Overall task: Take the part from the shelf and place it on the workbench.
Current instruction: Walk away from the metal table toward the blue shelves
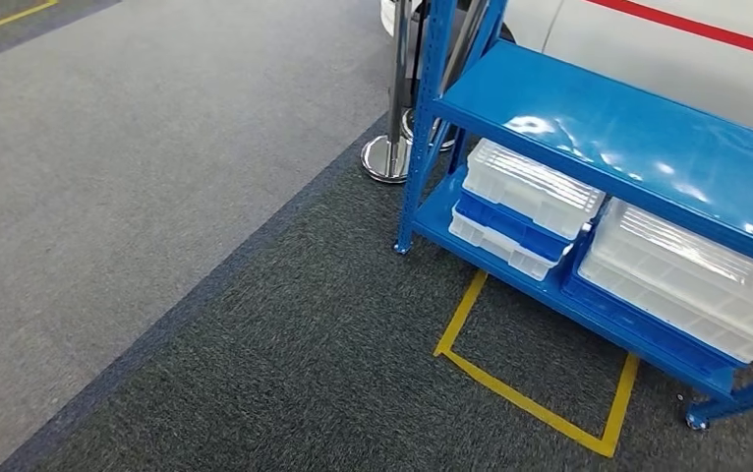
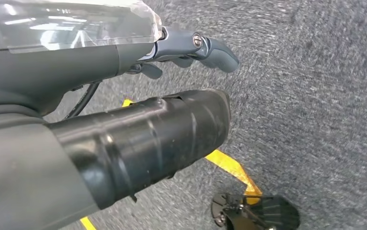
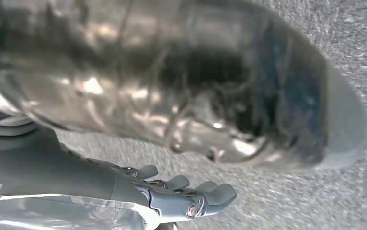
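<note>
Left hand (image 2: 191, 50) fingers loosely extended, seemingly empty, right hand (image 3: 181, 194) likewise, blue shelf (image 1: 608, 128) ahead

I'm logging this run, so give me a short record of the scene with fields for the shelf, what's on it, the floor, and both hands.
shelf: blue metal shelf, to the right and ahead; top board bare and glossy
lower level: clear lidded bins stacked on blue trays
floor: grey carpet with a yellow tape square in front of the shelf
nearby: chrome post by the shelf's left corner
left hand: hanging over the carpet, holding nothing, fingers loosely curled
right hand: hanging over the carpet, holding nothing
part: none picked out yet
</note>
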`<state>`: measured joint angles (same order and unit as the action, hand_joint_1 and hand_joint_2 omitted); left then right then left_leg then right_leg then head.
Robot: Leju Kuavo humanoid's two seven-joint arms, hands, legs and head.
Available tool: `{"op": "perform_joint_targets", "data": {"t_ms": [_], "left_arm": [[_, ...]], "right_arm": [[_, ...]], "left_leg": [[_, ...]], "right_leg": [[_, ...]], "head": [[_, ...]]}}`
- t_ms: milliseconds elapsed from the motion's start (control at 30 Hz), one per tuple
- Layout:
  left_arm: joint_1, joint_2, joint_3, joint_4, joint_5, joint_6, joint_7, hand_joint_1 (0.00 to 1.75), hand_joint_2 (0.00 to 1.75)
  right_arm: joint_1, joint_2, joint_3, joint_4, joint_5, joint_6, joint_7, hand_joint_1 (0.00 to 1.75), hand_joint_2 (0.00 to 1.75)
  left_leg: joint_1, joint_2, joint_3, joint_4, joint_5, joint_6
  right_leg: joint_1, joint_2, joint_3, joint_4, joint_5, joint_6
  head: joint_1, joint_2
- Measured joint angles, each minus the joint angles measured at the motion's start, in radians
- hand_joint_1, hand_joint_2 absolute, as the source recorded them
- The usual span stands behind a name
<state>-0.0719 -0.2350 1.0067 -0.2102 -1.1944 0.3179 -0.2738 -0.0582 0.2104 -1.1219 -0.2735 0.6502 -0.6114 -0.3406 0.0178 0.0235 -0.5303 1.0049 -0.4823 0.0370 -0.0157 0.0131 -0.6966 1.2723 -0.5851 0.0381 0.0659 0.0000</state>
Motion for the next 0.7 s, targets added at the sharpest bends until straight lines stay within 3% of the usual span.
{"op": "perform_joint_targets", "data": {"t_ms": [33,67,133,200,233,300,333,400,467,500,533,567,600,667,700], "left_arm": [[0.001,0.0,0.0,0.0,0.0,0.0,0.0,0.0,0.0],[0.001,0.0,0.0,0.0,0.0,0.0,0.0,0.0,0.0],[-0.001,0.0,0.001,0.0,0.0,-0.001,-0.001,0.0,0.0],[-0.001,0.0,0.001,0.0,-0.001,-0.002,-0.002,0.0,0.0],[-0.002,0.0,0.001,0.0,-0.001,-0.002,-0.003,0.0,0.0],[-0.005,0.0,0.001,0.0,0.0,-0.006,-0.006,0.0,0.0],[-0.007,0.0,0.001,0.0,0.001,-0.011,-0.01,0.0,0.0],[-0.007,0.001,0.003,0.0,0.007,-0.028,-0.022,0.0,0.0],[-0.005,0.001,0.007,0.0,0.013,-0.04,-0.032,0.0,0.0],[-0.003,0.001,0.009,0.0,0.015,-0.045,-0.035,0.0,0.0],[-0.001,0.002,0.01,0.0,0.016,-0.048,-0.037,0.0,0.0],[0.0,0.002,0.011,0.0,0.016,-0.05,-0.038,0.0,0.0],[0.0,0.002,0.012,0.0,0.016,-0.052,-0.038,0.0,0.0],[0.0,0.002,0.012,0.0,0.016,-0.053,-0.04,0.0,0.0],[0.0,0.003,0.013,0.0,0.016,-0.053,-0.041,0.0,0.0]], "right_arm": [[0.0,0.0,0.0,0.001,0.001,0.001,0.0,0.0,0.0],[0.001,0.0,0.0,0.001,0.001,0.001,0.001,0.0,0.0],[0.004,0.0,0.0,0.001,0.002,0.001,0.003,0.0,0.0],[0.001,0.0,0.001,0.001,0.004,0.002,0.006,0.0,0.0],[0.0,0.0,0.001,0.001,0.005,0.002,0.007,0.0,0.0],[0.001,0.001,0.002,0.001,0.007,0.002,0.008,0.0,0.0],[0.002,0.002,0.002,0.002,0.008,0.002,0.008,0.0,0.0],[0.002,0.004,0.003,0.002,0.01,0.002,0.008,0.0,0.0],[0.0,0.005,0.005,0.002,0.012,0.003,0.009,0.0,0.0],[-0.001,0.005,0.006,0.003,0.013,0.004,0.009,0.0,0.0],[0.0,0.005,0.006,0.003,0.013,0.005,0.009,0.0,0.0],[0.0,0.005,0.007,0.003,0.013,0.006,0.009,0.0,0.0],[0.001,0.005,0.007,0.003,0.013,0.007,0.009,0.0,0.0],[0.0,0.007,0.007,0.003,0.013,0.008,0.009,0.0,0.0],[0.0,0.008,0.008,0.004,0.013,0.009,0.009,0.0,0.0]], "left_leg": [[-0.001,0.014,0.001,0.0,-0.002,0.0],[-0.001,0.026,0.003,0.0,-0.004,-0.001],[-0.001,0.047,0.012,0.0,-0.011,-0.007],[-0.006,0.066,0.019,0.001,-0.019,-0.018],[-0.008,0.074,0.022,0.001,-0.023,-0.024],[-0.01,0.091,0.031,-0.001,-0.027,-0.034],[-0.009,0.083,0.034,0.005,-0.033,-0.04],[-0.006,0.039,0.015,0.061,-0.071,-0.05],[-0.003,-0.005,-0.044,0.184,-0.136,-0.053],[-0.003,-0.012,-0.076,0.245,-0.159,-0.054],[-0.003,-0.014,-0.097,0.281,-0.162,-0.054],[-0.003,-0.015,-0.103,0.28,-0.144,-0.053],[-0.003,-0.019,-0.091,0.241,-0.109,-0.05],[-0.003,-0.051,-0.04,0.106,-0.033,-0.042],[-0.003,-0.069,-0.021,0.054,-0.013,-0.039]], "right_leg": [[-0.001,-0.004,-0.015,0.028,-0.002,0.002],[-0.002,-0.008,-0.01,0.018,0.015,0.003],[0.0,-0.036,0.055,-0.106,0.081,-0.002],[0.009,-0.071,0.112,-0.218,0.118,-0.017],[0.013,-0.078,0.12,-0.238,0.119,-0.025],[0.015,-0.059,0.119,-0.241,0.118,-0.039],[0.013,-0.049,0.121,-0.245,0.119,-0.045],[0.006,-0.029,0.124,-0.252,0.125,-0.059],[0.005,-0.009,0.123,-0.252,0.127,-0.067],[0.006,0.003,0.122,-0.251,0.127,-0.069],[0.006,0.017,0.122,-0.25,0.127,-0.069],[0.007,0.031,0.123,-0.249,0.126,-0.069],[0.007,0.046,0.124,-0.247,0.126,-0.068],[0.008,0.072,0.125,-0.243,0.124,-0.065],[0.009,0.083,0.123,-0.241,0.123,-0.061]], "head": [[0.0,0.0],[0.0,0.0],[0.0,0.0],[0.0,0.0],[0.0,0.0],[-0.001,0.0],[-0.001,0.0],[-0.001,0.0],[-0.001,0.0],[-0.001,0.0],[-0.001,0.0],[-0.001,0.0],[-0.002,0.0],[-0.001,0.0],[-0.001,0.0]]}}
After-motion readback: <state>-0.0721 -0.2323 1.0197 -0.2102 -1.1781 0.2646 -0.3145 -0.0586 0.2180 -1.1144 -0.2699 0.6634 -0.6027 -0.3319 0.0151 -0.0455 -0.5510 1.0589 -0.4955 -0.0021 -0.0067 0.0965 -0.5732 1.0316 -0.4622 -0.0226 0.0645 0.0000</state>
